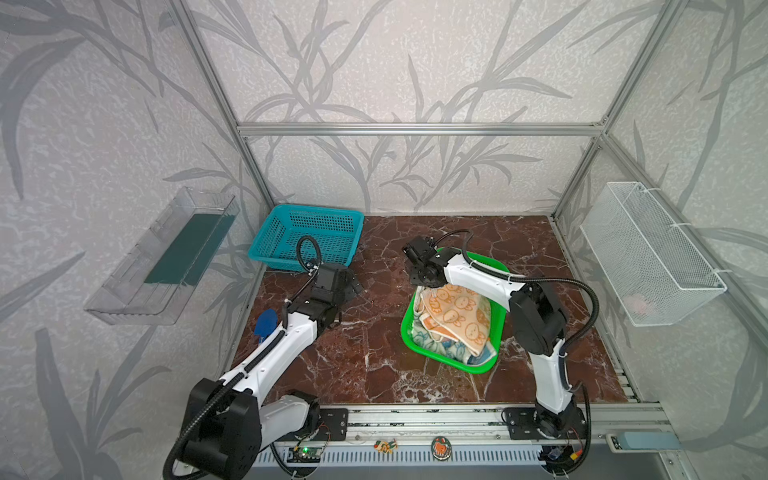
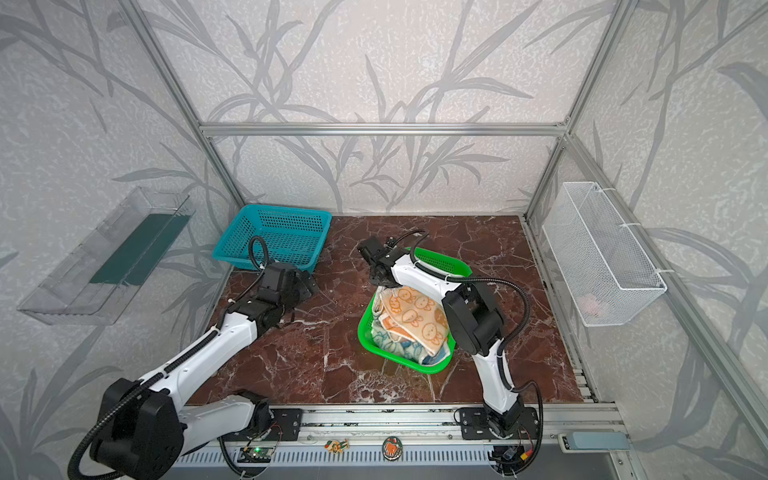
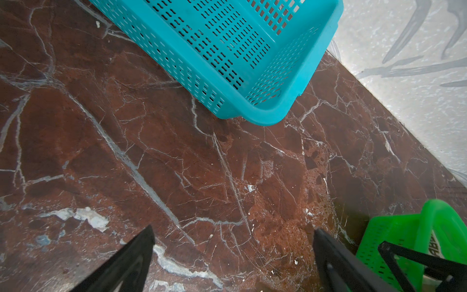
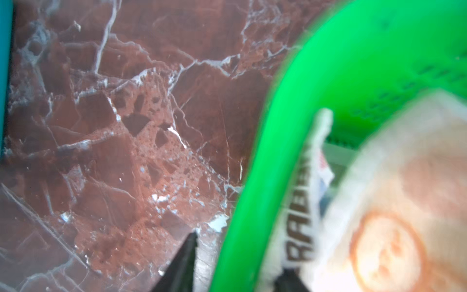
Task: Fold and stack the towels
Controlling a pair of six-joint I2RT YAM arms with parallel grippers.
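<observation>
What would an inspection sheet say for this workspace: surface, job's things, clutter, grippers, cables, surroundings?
Surface: red-brown marble tabletop.
Job's things: towels unfolded, heaped in green basket; orange-bunny towel on top, blue-bunny towel under it, striped RABBIT towel at the rim.
Clutter: teal basket at back left.
Grippers: left gripper open over bare tabletop; right gripper at green basket's rim by towel edge, grip cannot be told.
Cables: black corrugated hoses loop along both arms.
Surroundings: leaf-pattern walls, aluminium frame, clear wall tray, white wire wall basket.

Pale walls (image 1: pixel 415 62) carry a grey leaf pattern behind an aluminium frame (image 1: pixel 415 129). The counter (image 1: pixel 374 353) is red-brown veined marble. A clear shelf (image 1: pixel 158 257) hangs left, a wire basket (image 1: pixel 648 257) right.
</observation>
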